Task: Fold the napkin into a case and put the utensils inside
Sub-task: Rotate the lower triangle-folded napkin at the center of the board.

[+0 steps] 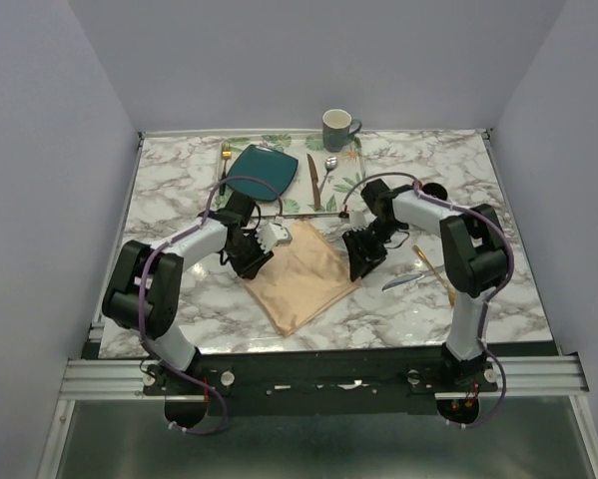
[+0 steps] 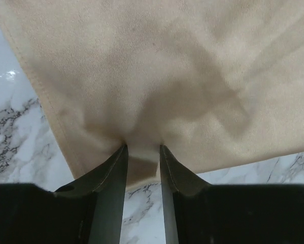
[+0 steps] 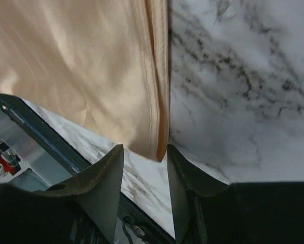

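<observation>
The napkin (image 1: 303, 279) lies flat on the bench (image 1: 498, 200) as a diamond between the two arms. One corner points at the near edge.

The left tool (image 2: 142, 148) is nearly closed on the cloth's left edge. The fabric lies flat between its parted tips, so I judge it has no real bite yet. The right tool (image 3: 145, 148) stands a narrow way open around the right corner. The hemmed tip of that corner touches one finger and shows a gap to the other, so I cannot tell whether it is clamped.

The cloth looks thin, limp and light. It should drape and crease wherever it is lifted, and a loose pinch may slip off. The hem at a corner or edge is the best hold because the doubled stitching gives the fingers something thicker to grip.

The gold spoon (image 1: 433, 271) and the silver knife (image 1: 403, 281) lie on the marble just right of the napkin. Both look thin, hard and slick. They would probably best be pinched across the handle, since they lie flat against the bench
</observation>
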`<state>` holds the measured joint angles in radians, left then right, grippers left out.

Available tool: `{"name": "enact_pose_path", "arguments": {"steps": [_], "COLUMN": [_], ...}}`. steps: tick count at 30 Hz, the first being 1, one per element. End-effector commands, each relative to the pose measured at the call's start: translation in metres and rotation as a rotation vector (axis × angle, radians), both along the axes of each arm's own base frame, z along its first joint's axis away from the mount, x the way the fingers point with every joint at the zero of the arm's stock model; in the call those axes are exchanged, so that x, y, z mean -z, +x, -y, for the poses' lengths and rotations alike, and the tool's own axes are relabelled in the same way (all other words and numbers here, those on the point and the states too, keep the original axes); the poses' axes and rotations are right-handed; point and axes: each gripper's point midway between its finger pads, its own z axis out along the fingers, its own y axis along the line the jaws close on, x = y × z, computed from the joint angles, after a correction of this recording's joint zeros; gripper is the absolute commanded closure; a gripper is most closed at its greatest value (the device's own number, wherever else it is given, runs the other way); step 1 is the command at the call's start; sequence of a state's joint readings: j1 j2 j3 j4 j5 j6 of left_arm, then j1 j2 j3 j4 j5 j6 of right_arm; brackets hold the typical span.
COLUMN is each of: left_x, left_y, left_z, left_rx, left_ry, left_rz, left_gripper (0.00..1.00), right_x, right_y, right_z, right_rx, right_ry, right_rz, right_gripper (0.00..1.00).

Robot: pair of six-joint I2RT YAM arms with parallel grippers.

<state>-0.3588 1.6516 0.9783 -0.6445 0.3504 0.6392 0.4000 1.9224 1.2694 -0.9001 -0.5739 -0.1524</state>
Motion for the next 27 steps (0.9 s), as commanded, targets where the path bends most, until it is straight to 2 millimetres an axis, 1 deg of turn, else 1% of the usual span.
{"name": "enact_pose_path", "arguments": {"steps": [1, 2, 3, 4, 5, 6, 7, 8, 9, 10, 11, 12, 13, 14, 15, 16, 17, 18, 19, 20, 21, 22, 23, 24, 25, 26, 27], "left_x": [0.001, -0.003, -0.003, -0.002, -0.005, -0.007, -0.012, -0.022, -0.031, -0.039, -0.057, -0.066, -0.074, -0.083, -0.087, -0.092, -0.093, -0.094, -0.094, -0.090, -0.086, -0.081, -0.074, -0.071, -0.070, -0.068, -0.065], "left_y": [-0.038, -0.046, -0.051, -0.058, -0.062, -0.063, -0.061, -0.057, -0.054, -0.051, -0.041, -0.039, -0.038, -0.033, -0.035, -0.040, -0.040, -0.045, -0.056, -0.051, -0.056, -0.061, -0.069, -0.073, -0.078, -0.088, -0.089], "left_z": [-0.002, 0.003, 0.005, 0.005, 0.009, 0.010, 0.013, 0.019, 0.028, 0.035, 0.046, 0.056, 0.065, 0.076, 0.085, 0.099, 0.109, 0.117, 0.131, 0.138, 0.144, 0.149, 0.159, 0.163, 0.167, 0.174, 0.175], "left_rx": [0.058, 0.085, 0.096, 0.107, 0.125, 0.115, 0.098, 0.063, 0.052, 0.043, 0.005, 0.007, 0.006, 0.008, -0.020, -0.005, -0.008, -0.042, -0.024, -0.064, -0.071, -0.084, -0.073, -0.065, -0.069, -0.051, -0.050], "left_ry": [0.029, 0.026, 0.025, 0.030, 0.027, 0.025, 0.009, -0.028, -0.075, -0.114, -0.186, -0.229, -0.267, -0.304, -0.325, -0.342, -0.365, -0.387, -0.404, -0.398, -0.389, -0.374, -0.351, -0.342, -0.342, -0.341, -0.326], "left_rz": [-0.051, -0.049, -0.051, -0.058, -0.045, -0.037, -0.027, -0.008, 0.007, 0.027, 0.084, 0.103, 0.119, 0.159, 0.148, 0.146, 0.140, 0.099, 0.073, 0.093, 0.089, 0.076, 0.090, 0.093, 0.080, 0.069, 0.078], "left_gripper": [0.63, 0.63, 0.63, 0.63, 0.63, 0.62, 0.61, 0.60, 0.58, 0.55, 0.54, 0.53, 0.50, 0.50, 0.50, 0.46, 0.43, 0.39, 0.36, 0.37, 0.38, 0.42, 0.44, 0.46, 0.49, 0.50, 0.51], "right_x": [0.009, 0.007, 0.006, 0.009, 0.004, 0.002, -0.008, -0.015, -0.018, -0.024, -0.039, -0.043, -0.040, -0.047, -0.045, -0.038, -0.035, -0.032, -0.029, -0.023, -0.019, -0.016, -0.014, -0.012, -0.006, -0.005, -0.003], "right_y": [0.025, 0.033, 0.038, 0.040, 0.048, 0.050, 0.049, 0.049, 0.044, 0.040, 0.038, 0.035, 0.023, 0.019, 0.013, 0.004, 0.000, -0.002, -0.001, -0.003, -0.001, 0.005, 0.007, 0.010, 0.012, 0.015, 0.017], "right_z": [-0.009, -0.012, -0.014, -0.014, -0.017, -0.015, -0.014, -0.012, -0.006, -0.004, -0.002, 0.003, 0.009, 0.012, 0.016, 0.019, 0.021, 0.022, 0.022, 0.024, 0.025, 0.022, 0.022, 0.021, 0.021, 0.018, 0.017], "right_rx": [-0.001, -0.003, -0.009, -0.014, -0.019, -0.026, -0.031, -0.026, -0.008, 0.004, 0.018, 0.042, 0.058, 0.073, 0.103, 0.120, 0.136, 0.162, 0.172, 0.186, 0.216, 0.228, 0.237, 0.264, 0.276, 0.286, 0.301], "right_ry": [-0.006, 0.000, 0.003, -0.005, 0.000, -0.002, 0.003, 0.015, 0.023, 0.039, 0.054, 0.056, 0.049, 0.056, 0.052, 0.048, 0.045, 0.040, 0.047, 0.042, 0.040, 0.052, 0.052, 0.047, 0.045, 0.057, 0.062], "right_rz": [-0.002, 0.016, 0.025, 0.013, 0.034, 0.041, 0.059, 0.072, 0.065, 0.060, 0.092, 0.088, 0.064, 0.075, 0.052, 0.023, 0.011, -0.007, -0.007, -0.024, -0.037, -0.025, -0.027, -0.038, -0.057, -0.061, -0.073], "right_gripper": [0.55, 0.57, 0.57, 0.58, 0.58, 0.58, 0.58, 0.57, 0.56, 0.54, 0.51, 0.49, 0.48, 0.46, 0.46, 0.46, 0.46, 0.46, 0.47, 0.48, 0.50, 0.50, 0.53, 0.53, 0.54, 0.55, 0.56]}}
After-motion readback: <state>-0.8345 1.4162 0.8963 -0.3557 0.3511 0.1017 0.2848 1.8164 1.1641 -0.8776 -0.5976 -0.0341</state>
